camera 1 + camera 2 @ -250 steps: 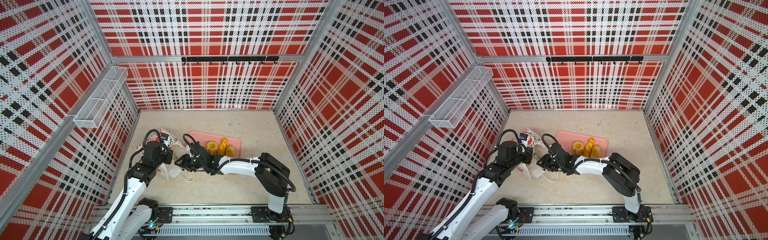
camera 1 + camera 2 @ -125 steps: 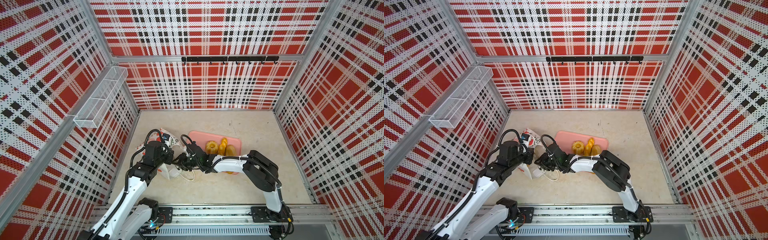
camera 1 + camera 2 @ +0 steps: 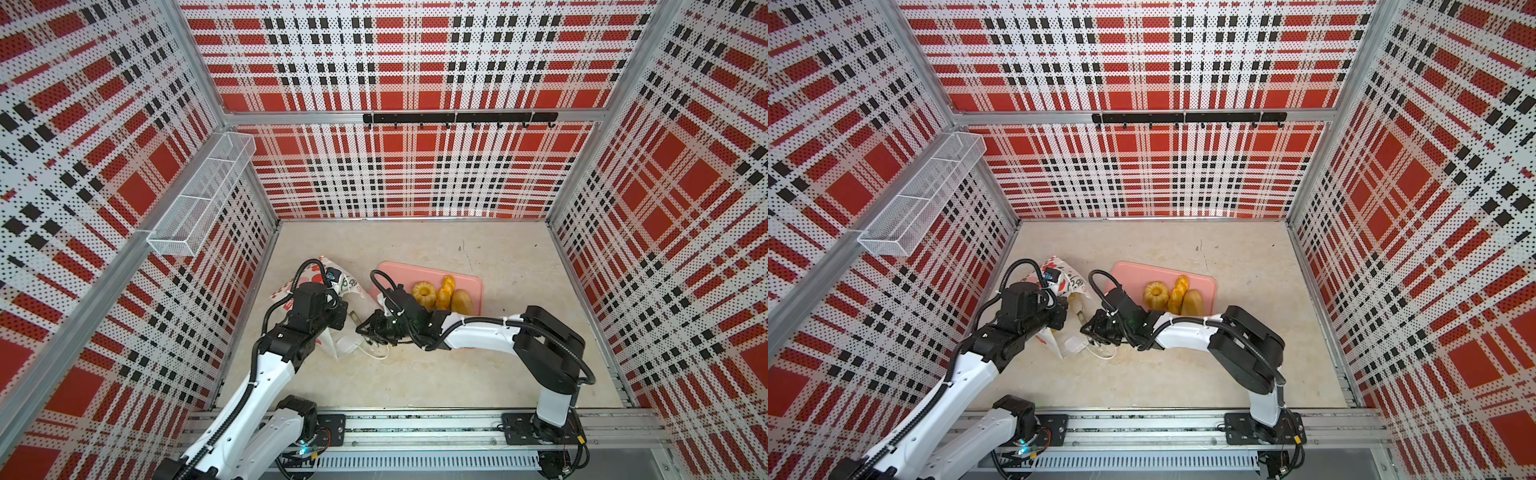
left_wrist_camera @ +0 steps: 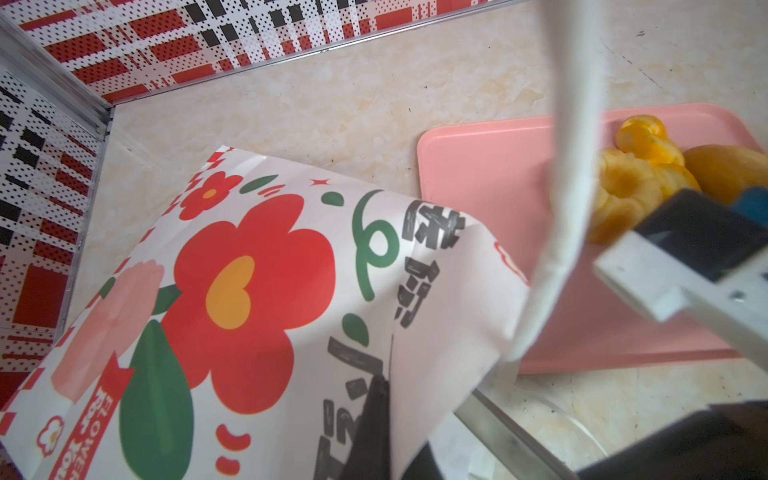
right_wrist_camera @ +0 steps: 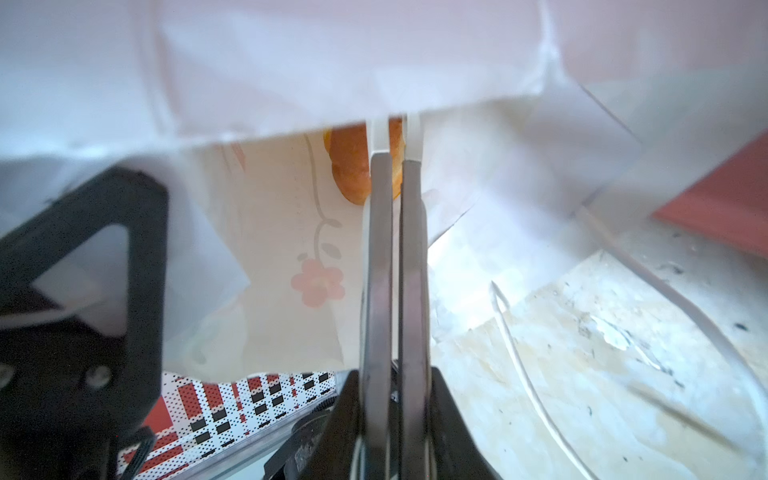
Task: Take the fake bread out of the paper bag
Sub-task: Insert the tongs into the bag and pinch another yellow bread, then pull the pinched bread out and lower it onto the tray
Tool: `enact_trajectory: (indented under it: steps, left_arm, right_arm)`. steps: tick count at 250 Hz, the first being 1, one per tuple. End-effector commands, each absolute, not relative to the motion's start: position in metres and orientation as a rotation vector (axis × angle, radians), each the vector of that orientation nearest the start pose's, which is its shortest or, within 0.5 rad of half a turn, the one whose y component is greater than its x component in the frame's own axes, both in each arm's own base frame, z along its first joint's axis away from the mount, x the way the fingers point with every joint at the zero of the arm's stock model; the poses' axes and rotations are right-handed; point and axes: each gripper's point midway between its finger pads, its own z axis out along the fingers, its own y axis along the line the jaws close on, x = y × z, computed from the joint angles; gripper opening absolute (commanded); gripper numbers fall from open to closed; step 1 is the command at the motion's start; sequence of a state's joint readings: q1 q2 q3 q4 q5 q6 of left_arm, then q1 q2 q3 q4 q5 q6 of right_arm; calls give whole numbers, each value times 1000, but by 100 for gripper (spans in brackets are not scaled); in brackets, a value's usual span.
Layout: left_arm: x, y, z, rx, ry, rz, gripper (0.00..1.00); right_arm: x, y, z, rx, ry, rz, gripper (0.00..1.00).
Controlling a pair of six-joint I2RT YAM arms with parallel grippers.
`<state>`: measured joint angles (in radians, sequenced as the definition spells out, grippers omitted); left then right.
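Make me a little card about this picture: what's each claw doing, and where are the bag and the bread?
Paper bag: tipped over, left of the pink tray
Left claw: shut on the paper bag's edge
Right claw: shut, tips in the bag mouth at a golden loaf; grip unclear
Pink tray: holds ring bun, twist and oval roll
Bread in bag: at least that loaf

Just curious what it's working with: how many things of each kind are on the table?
Bread on the pink tray: 3 (ring bun, twist, oval roll)
Bread seen in the paper bag: 1, an orange loaf
Bags: 1
Trays: 1
Total: 6 in view
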<state>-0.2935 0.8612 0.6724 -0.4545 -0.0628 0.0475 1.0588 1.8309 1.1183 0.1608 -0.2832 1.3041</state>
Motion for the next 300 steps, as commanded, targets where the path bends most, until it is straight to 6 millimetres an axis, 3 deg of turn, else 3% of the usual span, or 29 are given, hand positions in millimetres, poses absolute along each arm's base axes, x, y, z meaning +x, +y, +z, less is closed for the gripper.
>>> enact_trajectory:
  steps: [1,77,150,189,231,300]
  left_arm:
    - [290,-67,189,272,2169,-28,0]
    - [296,-50,195,114,2138,-2,0]
    - [301,-28,198,6,2123,31,0]
    - [302,-26,198,-10,2113,29,0]
    - [301,-28,197,-12,2114,11,0]
    - [300,-34,195,11,2120,-22,0]
  right_arm:
    - [203,472,167,41,2475,1548,0]
    - [157,443,186,-96,2495,1399,0]
    - [129,386,195,-105,2497,1244,0]
    - [126,354,200,-84,2485,1185,0]
    - [137,314,197,-8,2468,1037,0]
    - [146,278,165,125,2528,880,0]
